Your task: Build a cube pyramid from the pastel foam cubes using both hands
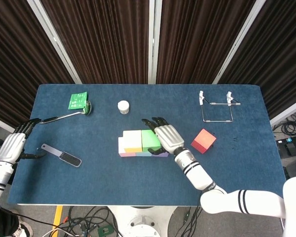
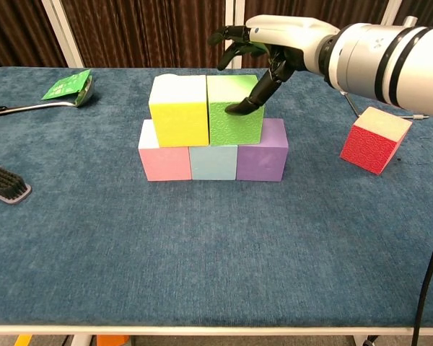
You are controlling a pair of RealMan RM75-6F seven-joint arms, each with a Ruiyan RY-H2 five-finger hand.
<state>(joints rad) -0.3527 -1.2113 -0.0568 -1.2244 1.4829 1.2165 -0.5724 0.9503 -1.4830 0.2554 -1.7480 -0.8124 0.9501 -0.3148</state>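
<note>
— Cubes first: where do we see them?

— Middle of the chest view. We see a bottom row of three touching cubes on the blue table (image 2: 202, 252): pink cube (image 2: 164, 158) at the left, light blue cube (image 2: 213, 161) in the middle, purple cube (image 2: 263, 153) at the right. On top sit the yellow cube (image 2: 178, 112) and the green cube (image 2: 234, 112), side by side and touching. A red cube (image 2: 374, 140) rests tilted at the right of the frame, well apart from the stack.

— And our right hand?

— Our right hand (image 2: 263, 45) hangs over the green cube's upper right, near the top centre of the frame. Its fingers (image 2: 227, 36) are spread and curved, clear of the cube; the thumb reaches down and its tip touches the green cube's front face near the top edge. We see nothing gripped.

— Our left hand?

— Our left hand (image 1: 12, 145) sits at the left edge of the head view, beside the table's edge. Its fingers point toward the upper part of the frame, lying close together, holding nothing.

— Anything else on the table?

— A black brush (image 1: 61, 155) at the left, a spoon (image 1: 69, 114) with a green packet (image 1: 78, 100) at the upper left, a small white jar (image 1: 123, 106) above the stack, and a wire rack (image 1: 216, 106) at the upper right.
</note>
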